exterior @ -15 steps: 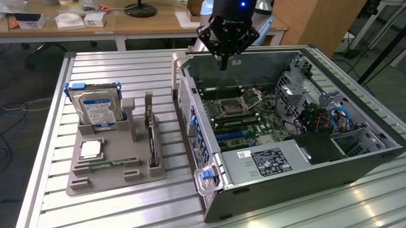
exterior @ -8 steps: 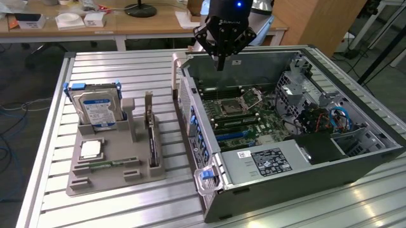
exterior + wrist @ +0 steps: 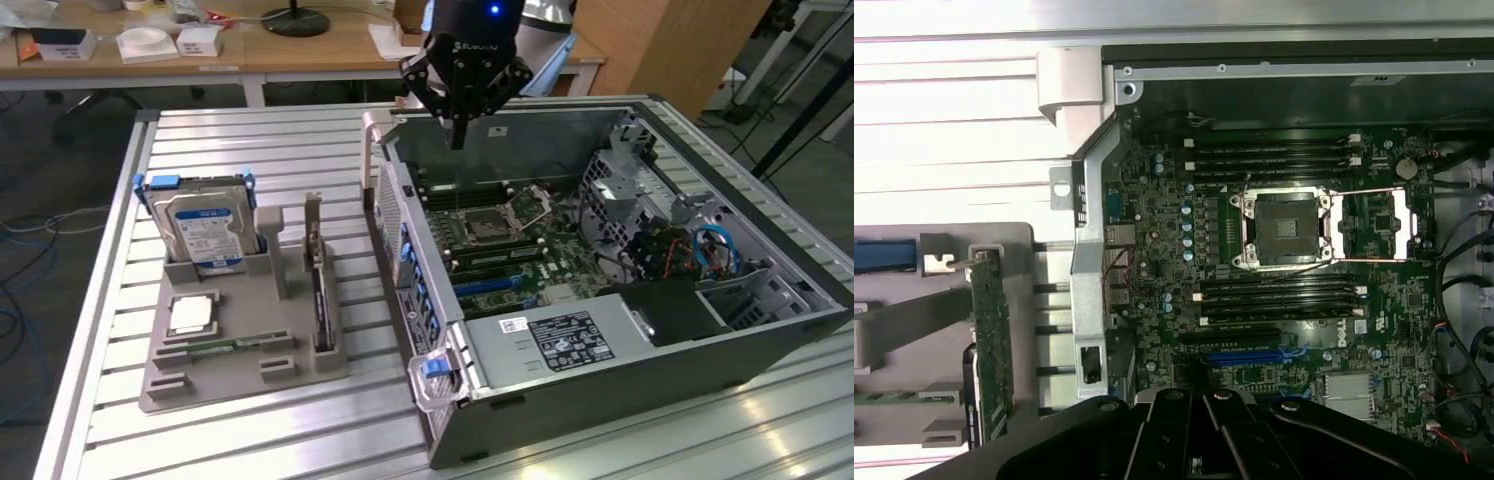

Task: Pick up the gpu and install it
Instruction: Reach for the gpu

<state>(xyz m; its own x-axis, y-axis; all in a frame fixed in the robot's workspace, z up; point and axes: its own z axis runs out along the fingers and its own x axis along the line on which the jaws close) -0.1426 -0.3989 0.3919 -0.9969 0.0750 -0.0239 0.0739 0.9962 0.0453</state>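
The gpu [image 3: 320, 300] stands on edge in a slot of the grey holder [image 3: 227, 385], a thin dark board with its pale metal bracket at the far end. In the wrist view the gpu [image 3: 991, 340] appears edge-on beside the case's rear panel. My gripper [image 3: 458, 135] hangs above the far end of the open computer case [image 3: 601, 330], well apart from the card. Its fingers are shut and hold nothing. The motherboard [image 3: 1274, 260] lies below it, with a blue expansion slot [image 3: 1254, 355] showing.
The holder also carries a silver hard drive [image 3: 200, 230] standing upright, a square processor chip [image 3: 194, 315] and a slim green memory stick [image 3: 220, 347]. The case's rear wall [image 3: 400, 250] stands between holder and motherboard. Blue cables [image 3: 714, 250] and a drive cage fill the case's right end.
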